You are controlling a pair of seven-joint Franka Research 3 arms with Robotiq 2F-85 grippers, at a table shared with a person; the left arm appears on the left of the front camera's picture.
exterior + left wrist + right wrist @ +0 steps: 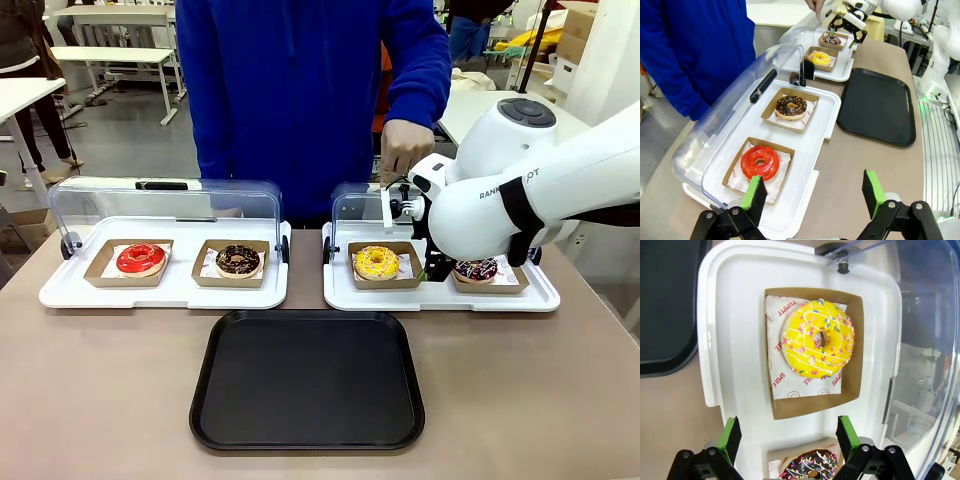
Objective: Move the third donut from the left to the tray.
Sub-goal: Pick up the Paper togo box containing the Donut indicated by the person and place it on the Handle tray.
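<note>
I have the right gripper [788, 447] hanging over the right-hand white plastic tray [340, 295], its green-padded fingers spread apart with nothing between them. In the right wrist view the ring donut with bright yellow icing and coloured sprinkles [818, 345] sits in its square brown cardboard holder [855, 385] just ahead of the fingertips, and a chocolate-iced donut with sprinkles [815, 465] lies directly below the gripper. So the yellow donut is not yet touched and sits in the left compartment of that white tray, with the clear domed lid [355, 205] tipped up behind it and a person's hand [405, 148] holding it open.

I judge this to be the approach step, before any grasp. Next I need to shift the gripper along the tray until the holder's opposite walls sit between the pads, come down, and close on the cardboard rather than the icing. After that, lift and carry it to the large flat black plastic tray [305, 380] on the brown surface [100, 400] nearer the robot.

The left gripper [813, 192] hovers off to the side near the red-iced donut [760, 161], fingers wide apart and empty.
</note>
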